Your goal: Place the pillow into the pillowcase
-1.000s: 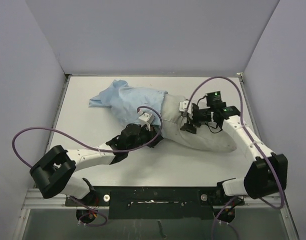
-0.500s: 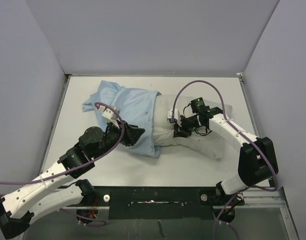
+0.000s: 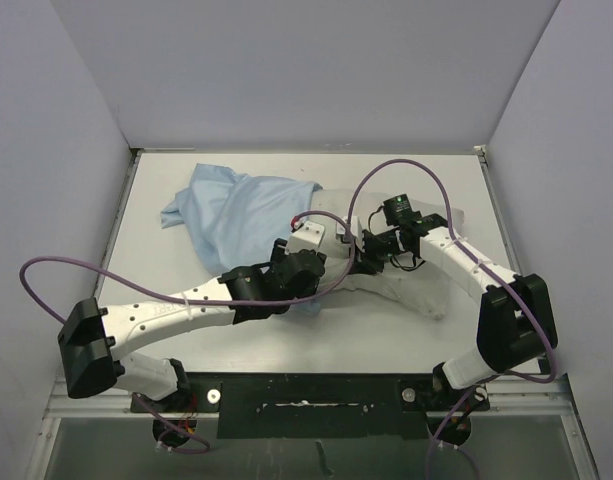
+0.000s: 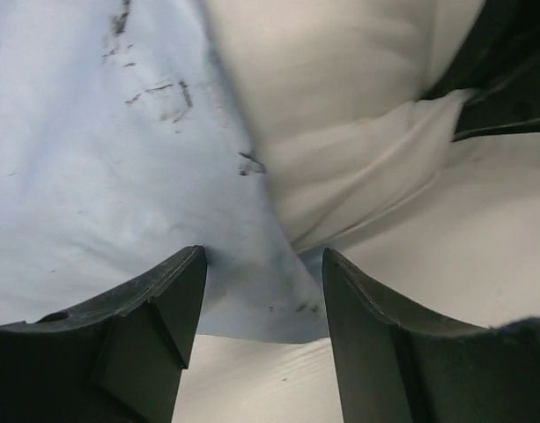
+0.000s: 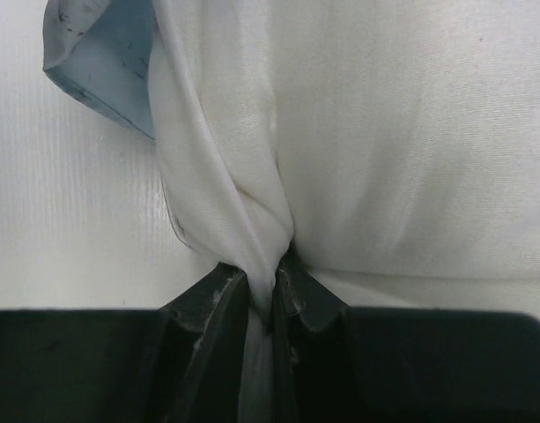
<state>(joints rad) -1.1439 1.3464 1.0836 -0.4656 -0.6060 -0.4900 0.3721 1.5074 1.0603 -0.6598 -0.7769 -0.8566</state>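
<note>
The light-blue pillowcase (image 3: pixel 241 210) lies crumpled at the back left of the table, and its open end covers the left part of the off-white pillow (image 3: pixel 421 275). My left gripper (image 3: pixel 319 272) is open at the near edge of the case's opening. In the left wrist view the left gripper (image 4: pixel 262 257) straddles the blue hem (image 4: pixel 252 304), with the pillow (image 4: pixel 340 106) just beyond. My right gripper (image 3: pixel 354 260) is shut on a bunched fold of the pillow (image 5: pixel 252 220), as the right wrist view (image 5: pixel 271 286) shows. A pillowcase corner (image 5: pixel 107 62) shows there at the top left.
The white table (image 3: pixel 386 335) has grey walls on three sides. Purple cables loop over both arms, one over the pillow (image 3: pixel 386 170). The two grippers are close together at the case's opening.
My left arm turned and rose a little near the pillowcase's opening. The case has shifted slightly. My right gripper has closed on the pillow.
</note>
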